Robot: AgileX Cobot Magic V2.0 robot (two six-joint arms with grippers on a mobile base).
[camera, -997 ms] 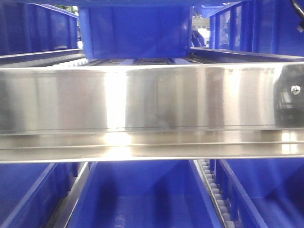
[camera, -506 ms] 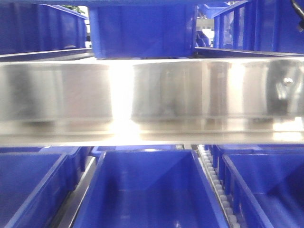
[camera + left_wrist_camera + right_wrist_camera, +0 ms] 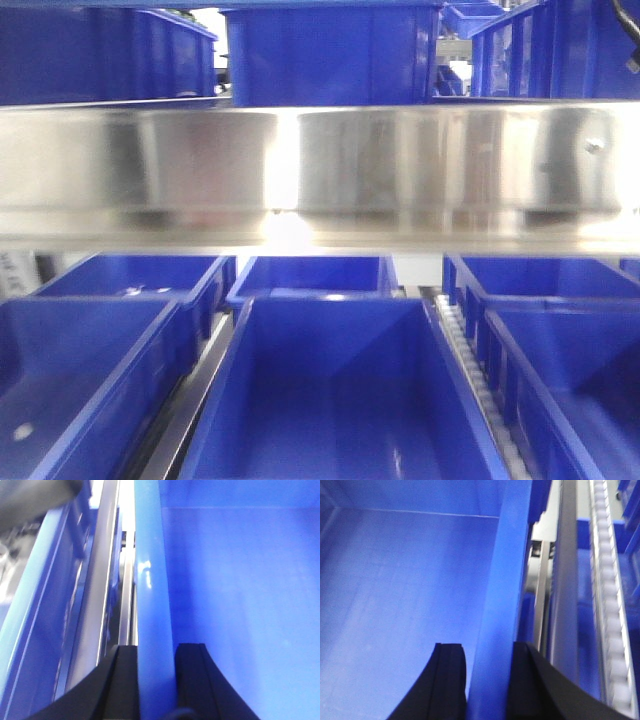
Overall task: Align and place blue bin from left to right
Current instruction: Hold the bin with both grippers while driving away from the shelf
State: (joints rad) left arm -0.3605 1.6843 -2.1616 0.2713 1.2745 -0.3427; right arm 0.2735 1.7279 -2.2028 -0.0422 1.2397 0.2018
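Evidently both arms share one load. My left gripper point(image 3: 157, 652) straddles the left wall of the blue bin point(image 3: 335, 400), one finger outside and one inside, both pressed against the pale rim. My right gripper point(image 3: 486, 652) clamps the opposite wall in the same way. Gripping the two long walls lets me hold the bin level and square it by its edges. Seen from the front, the bin sits in the middle lane of the upper tier, above the steel beam point(image 3: 320, 170). It lies between a left neighbour bin point(image 3: 80, 370) and a right neighbour bin point(image 3: 570, 370), with a roller track point(image 3: 468, 345) just beside its right wall. A rear bin point(image 3: 315, 275) stands directly behind it. I judge the placement underway: the walls should run parallel to the track before release. Whether the base rests on the rails I cannot tell.
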